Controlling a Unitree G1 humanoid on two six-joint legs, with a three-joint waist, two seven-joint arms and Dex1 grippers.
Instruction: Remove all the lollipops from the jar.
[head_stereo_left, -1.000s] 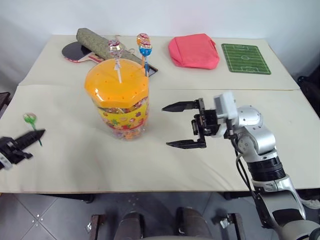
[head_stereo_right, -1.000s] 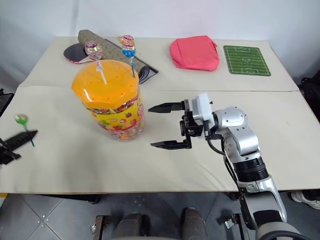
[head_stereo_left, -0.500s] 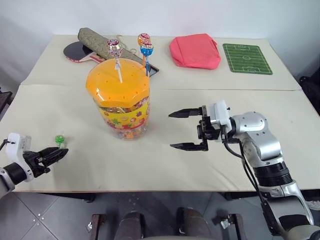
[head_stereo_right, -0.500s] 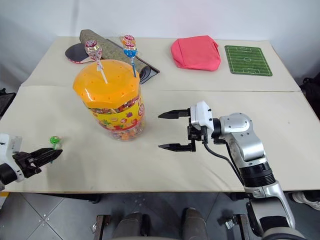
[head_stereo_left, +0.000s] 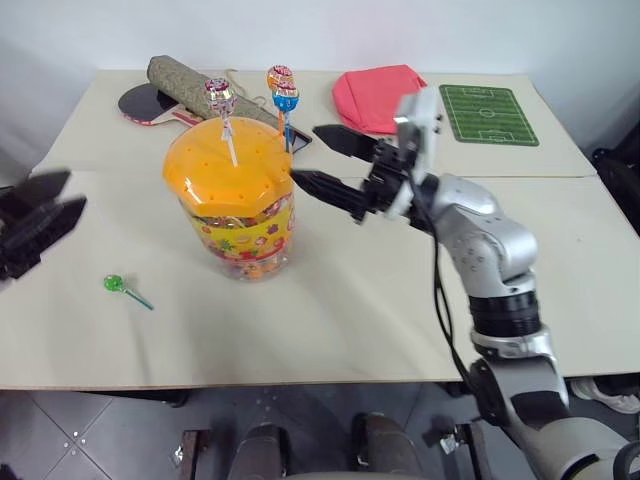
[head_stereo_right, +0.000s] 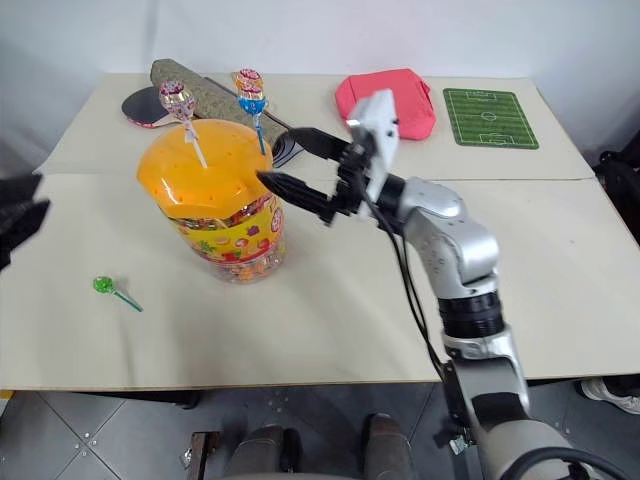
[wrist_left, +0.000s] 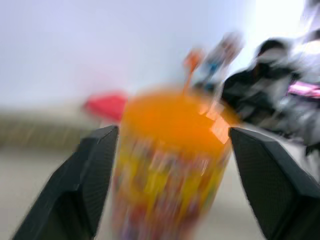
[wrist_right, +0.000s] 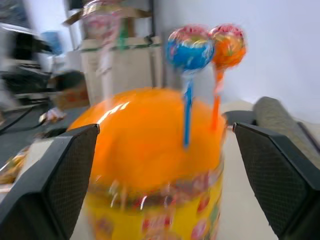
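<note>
**Desk:** What has changed since a second ago?

**Me:** Nearest to me, the green lollipop (head_stereo_left: 115, 285) now lies loose on the cream, cloth-like surface (head_stereo_left: 330, 310), its thin stick flat, well apart from the jar (head_stereo_left: 232, 200). A second ago my left pincer (head_stereo_left: 35, 225) held it low at the surface's left edge; that pincer has since released it and lifted away, its black fingers spread and empty. My right pincer (head_stereo_left: 325, 165) has swung up from beside the jar's belly and now sits level with the lid, just beside its right rim, fingers wide apart, gripping nothing.

**Desk:** And the jar itself?

**Me:** Same spot, upright: a clear plastic cylinder with a glossy orange lid dotted with small holes and a yellow candy-print label. Three shiny-wrapped round lollipops stand in the lid, the pink-purple one (head_stereo_left: 218, 95) near the middle, the blue one (wrist_right: 190, 50) and the orange one (wrist_right: 227, 46) side by side at the far rim.

**Desk:** Beyond it?

**Me:** A speckled grey-green roll (head_stereo_left: 195, 85) over a dark paddle (head_stereo_left: 150, 102), a soft pink pouch (head_stereo_left: 375, 95), and a flat green football-pitch mat (head_stereo_left: 488, 113).
</note>
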